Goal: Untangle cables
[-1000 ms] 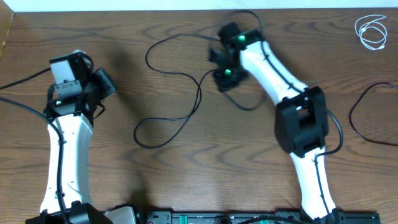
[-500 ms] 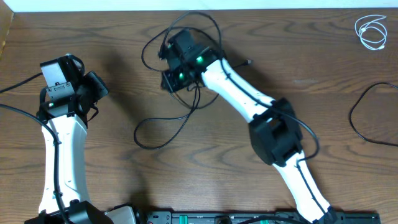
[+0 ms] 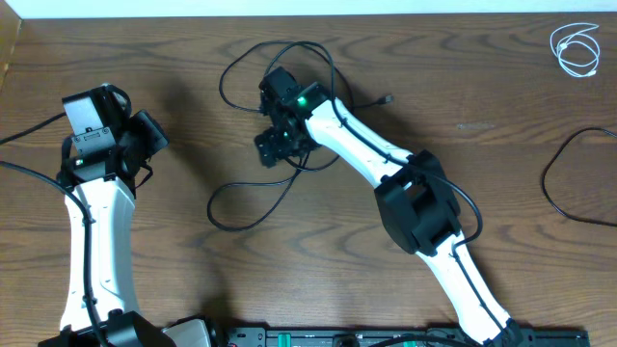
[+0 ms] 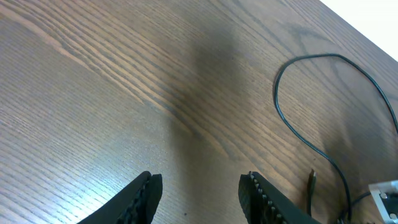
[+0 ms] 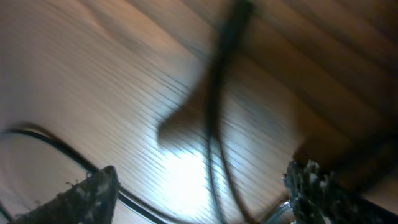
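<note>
Wood table (image 3: 193, 289) | black cable (image 4: 276, 99) loose beneath right tool (image 3: 275, 146), jaws wide apart | left tool (image 4: 199, 186) part-open, empty

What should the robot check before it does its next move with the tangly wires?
1. Right end effector open: ok, its jaws stand apart.
2. Black cable between those jaws: ok, though the right wrist view is blurred.
3. Left end effector open and empty: ok.
4. White cable apart from the black one: ok, it lies coiled in the far right corner.
5. Black cable free of crossings: not ok, its loops cross by the right end effector.
</note>
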You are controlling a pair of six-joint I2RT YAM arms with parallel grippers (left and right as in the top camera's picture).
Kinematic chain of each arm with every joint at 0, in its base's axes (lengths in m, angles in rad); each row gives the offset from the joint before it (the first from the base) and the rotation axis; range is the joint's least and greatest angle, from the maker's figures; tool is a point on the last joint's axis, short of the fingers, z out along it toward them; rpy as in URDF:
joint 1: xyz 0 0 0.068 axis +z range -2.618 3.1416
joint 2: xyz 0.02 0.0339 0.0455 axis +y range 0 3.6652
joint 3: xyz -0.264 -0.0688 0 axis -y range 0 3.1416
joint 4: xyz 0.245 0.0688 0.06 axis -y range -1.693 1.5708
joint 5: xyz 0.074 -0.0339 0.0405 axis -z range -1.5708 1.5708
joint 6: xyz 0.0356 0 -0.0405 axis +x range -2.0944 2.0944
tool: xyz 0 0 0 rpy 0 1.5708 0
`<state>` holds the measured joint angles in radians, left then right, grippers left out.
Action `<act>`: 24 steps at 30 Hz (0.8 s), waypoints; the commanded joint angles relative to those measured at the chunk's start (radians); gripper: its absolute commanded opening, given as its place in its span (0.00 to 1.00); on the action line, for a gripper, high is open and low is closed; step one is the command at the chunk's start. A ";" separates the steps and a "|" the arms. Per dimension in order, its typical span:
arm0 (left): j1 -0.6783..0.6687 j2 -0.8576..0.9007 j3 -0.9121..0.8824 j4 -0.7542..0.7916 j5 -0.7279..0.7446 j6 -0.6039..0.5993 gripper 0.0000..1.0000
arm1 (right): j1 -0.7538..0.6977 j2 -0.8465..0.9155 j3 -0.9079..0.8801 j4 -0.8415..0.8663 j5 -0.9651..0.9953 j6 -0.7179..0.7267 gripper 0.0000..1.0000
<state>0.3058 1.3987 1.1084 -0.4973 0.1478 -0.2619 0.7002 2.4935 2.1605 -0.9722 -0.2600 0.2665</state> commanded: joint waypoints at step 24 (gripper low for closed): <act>0.003 0.013 0.021 -0.018 -0.001 -0.002 0.47 | -0.042 -0.037 0.001 -0.300 0.490 0.158 0.75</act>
<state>0.3058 1.3991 1.1084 -0.5133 0.1513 -0.2619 0.7044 2.4897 2.1609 -1.2503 0.1856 0.4103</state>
